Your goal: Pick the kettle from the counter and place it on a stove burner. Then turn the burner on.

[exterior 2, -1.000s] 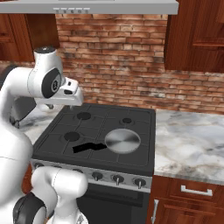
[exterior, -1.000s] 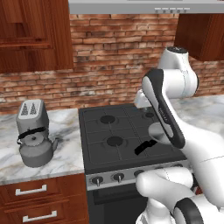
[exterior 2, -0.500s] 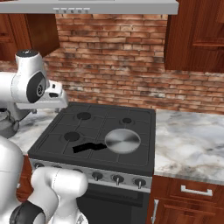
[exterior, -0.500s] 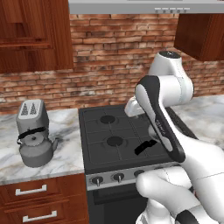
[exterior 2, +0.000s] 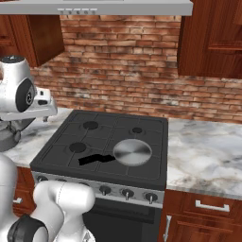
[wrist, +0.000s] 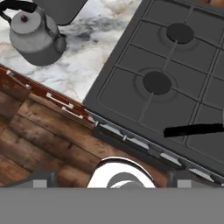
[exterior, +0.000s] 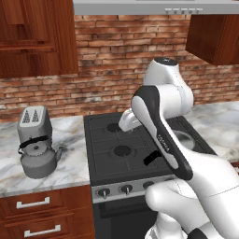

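Kettle (exterior: 38, 158), one, on counter (exterior: 72, 140), one toaster (exterior: 32, 122) behind

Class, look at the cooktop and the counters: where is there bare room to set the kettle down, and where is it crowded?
Free: the two left burners, and the marble counter right of the stove. Crowded: the front right burner, under a pan, and the left counter with kettle and toaster.
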